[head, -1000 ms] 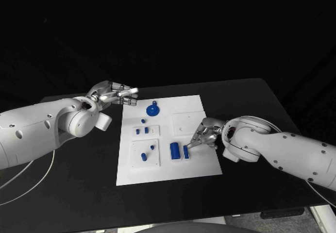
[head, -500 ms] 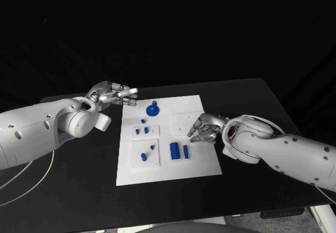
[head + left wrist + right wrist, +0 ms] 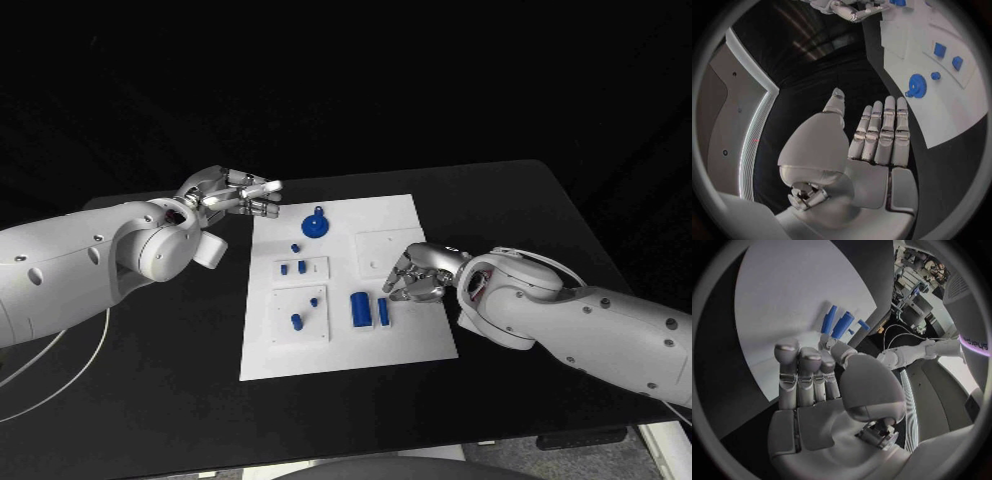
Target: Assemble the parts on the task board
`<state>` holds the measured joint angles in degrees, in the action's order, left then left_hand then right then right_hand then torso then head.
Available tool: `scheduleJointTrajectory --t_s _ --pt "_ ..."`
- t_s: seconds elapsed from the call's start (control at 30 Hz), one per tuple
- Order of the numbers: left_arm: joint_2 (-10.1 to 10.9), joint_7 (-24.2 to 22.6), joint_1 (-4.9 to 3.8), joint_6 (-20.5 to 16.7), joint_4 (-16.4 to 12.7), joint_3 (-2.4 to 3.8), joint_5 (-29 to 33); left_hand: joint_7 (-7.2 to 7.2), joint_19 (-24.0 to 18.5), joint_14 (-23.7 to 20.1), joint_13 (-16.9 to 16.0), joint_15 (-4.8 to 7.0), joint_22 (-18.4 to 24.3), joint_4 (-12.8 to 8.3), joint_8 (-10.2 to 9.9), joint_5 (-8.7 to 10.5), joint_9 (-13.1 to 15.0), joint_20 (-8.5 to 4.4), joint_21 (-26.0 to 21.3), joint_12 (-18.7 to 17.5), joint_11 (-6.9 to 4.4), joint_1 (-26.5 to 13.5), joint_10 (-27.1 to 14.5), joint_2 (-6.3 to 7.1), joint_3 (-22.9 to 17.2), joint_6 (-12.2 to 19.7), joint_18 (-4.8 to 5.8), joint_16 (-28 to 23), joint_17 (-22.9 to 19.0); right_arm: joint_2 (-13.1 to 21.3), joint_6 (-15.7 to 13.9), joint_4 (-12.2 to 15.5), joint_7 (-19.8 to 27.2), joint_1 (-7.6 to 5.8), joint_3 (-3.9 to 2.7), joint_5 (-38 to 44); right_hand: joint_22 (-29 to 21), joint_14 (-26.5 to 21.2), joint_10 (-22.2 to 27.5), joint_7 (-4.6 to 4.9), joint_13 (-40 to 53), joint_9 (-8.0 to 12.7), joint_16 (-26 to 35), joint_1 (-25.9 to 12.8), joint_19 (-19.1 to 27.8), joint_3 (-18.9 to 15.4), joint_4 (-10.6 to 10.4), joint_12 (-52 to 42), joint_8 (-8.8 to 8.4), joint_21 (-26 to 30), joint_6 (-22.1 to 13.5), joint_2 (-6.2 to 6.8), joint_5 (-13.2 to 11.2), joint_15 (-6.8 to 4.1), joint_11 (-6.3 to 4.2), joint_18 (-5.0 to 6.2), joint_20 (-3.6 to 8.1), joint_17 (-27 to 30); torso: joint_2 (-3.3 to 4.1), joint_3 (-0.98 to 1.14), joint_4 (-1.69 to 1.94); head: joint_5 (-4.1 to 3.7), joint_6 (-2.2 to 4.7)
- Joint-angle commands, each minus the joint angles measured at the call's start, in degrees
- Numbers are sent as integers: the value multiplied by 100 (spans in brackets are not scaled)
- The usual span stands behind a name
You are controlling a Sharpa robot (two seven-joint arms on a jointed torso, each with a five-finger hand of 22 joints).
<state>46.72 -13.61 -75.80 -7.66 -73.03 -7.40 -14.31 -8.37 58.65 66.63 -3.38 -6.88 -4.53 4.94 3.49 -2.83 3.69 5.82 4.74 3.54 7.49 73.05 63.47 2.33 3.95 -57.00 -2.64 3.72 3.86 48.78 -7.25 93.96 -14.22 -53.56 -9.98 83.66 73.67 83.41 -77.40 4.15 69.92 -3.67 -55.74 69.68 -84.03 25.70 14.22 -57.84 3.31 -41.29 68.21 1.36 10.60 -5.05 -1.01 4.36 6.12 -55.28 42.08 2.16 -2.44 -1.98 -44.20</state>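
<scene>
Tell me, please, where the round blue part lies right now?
In the head view the round blue part lies at the board's far end, just right of the left hand.

You have a matt white task board (image 3: 418,335) on a matt black worktop (image 3: 534,200). Parts (image 3: 361,308) look like smooth blue plastic, slight sheen. Both arms: glossy white shells. Left hand (image 3: 231,192) and right hand (image 3: 415,272): silvery, satin metallic finish.

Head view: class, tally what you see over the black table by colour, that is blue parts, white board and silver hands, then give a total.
Blue parts: 8
White task board: 1
Silver hands, left hand and right hand: 2
Total: 11
</scene>
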Motion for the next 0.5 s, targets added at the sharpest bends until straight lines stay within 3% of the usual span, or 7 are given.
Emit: scheduleJointTrajectory --t_s 0.03,0.5 --pt "-9 -4 -7 64 -18 4 -19 -30 -26 -20 -5 -8 8 -6 12 12 3 9 -22 -14 7 28 -9 7 32 1 91 -1 1 -15 62 10 96 22 2 236 3 -30 -2 2 -17 1 -9 -37 -298 -56 -11 22 26 19 11 -13 -37 6 -31 21 3 8 1 -2 1 3 -1" --pt "-12 11 -7 77 -19 4 -26 -27 -25 -20 -5 -7 8 -21 13 12 3 10 -21 -14 7 37 -9 -12 38 -2 91 0 2 -105 -219 0 -3 56 8 338 -5 -28 -20 -15 7 2 -44 -53 -305 -268 -178 -6 26 19 -20 -17 -194 -7 -40 22 18 -7 3 -4 4 18 -22"
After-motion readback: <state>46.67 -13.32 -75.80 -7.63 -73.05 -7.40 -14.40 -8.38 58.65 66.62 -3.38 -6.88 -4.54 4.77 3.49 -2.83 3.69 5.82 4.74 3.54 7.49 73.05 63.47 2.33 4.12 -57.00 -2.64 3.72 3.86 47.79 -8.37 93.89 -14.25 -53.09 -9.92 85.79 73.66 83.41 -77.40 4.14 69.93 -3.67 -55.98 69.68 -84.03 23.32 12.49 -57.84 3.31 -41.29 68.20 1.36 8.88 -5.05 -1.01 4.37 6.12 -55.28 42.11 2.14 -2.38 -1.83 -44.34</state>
